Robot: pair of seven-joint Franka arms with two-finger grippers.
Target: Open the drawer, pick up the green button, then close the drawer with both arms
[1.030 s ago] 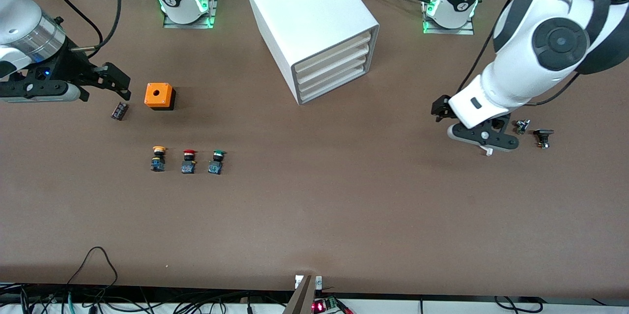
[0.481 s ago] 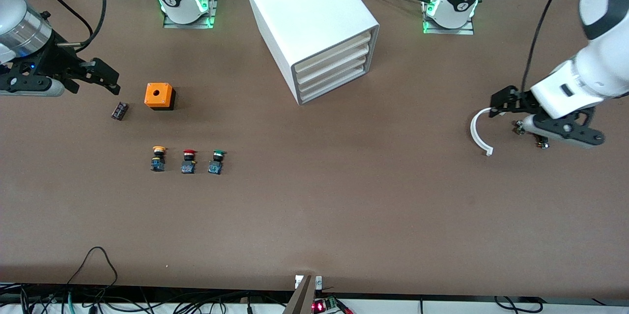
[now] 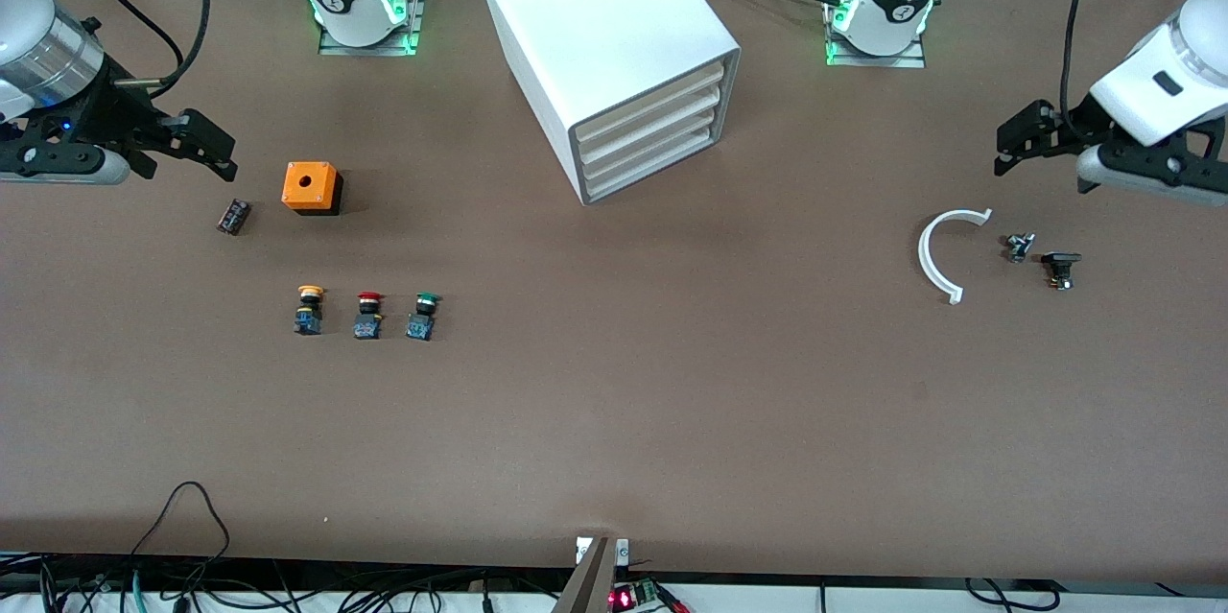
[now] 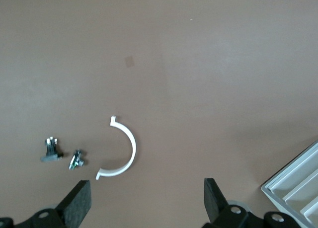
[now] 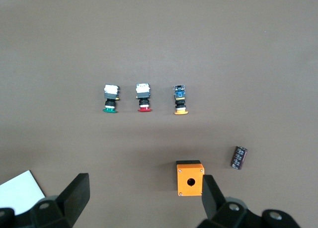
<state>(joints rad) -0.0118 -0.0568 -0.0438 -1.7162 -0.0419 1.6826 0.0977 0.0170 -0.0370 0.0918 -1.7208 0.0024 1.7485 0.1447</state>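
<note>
A: Cabinet (image 3: 614, 47) noted mid-surface near the bases; the drawer (image 3: 652, 168), lowest of four, is seen shut. Light, stiff tray judged; no handle can be made out, so the cream front strip is the likely hold.

B: Left pincer (image 3: 1020, 137) is held spread over the left arm's end; right pincer (image 3: 217, 150), spread, over the right arm's end.

A: The button (image 3: 421, 316) is found on the open surface, nearer the camera than the cabinet. Small, rigid, tippy; best pinched at the black collar.

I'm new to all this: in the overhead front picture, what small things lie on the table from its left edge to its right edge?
Dark cylinder → orange box → yellow-capped button → red-capped button → green button → white cabinet → white arc → small metal part → black part.
</note>
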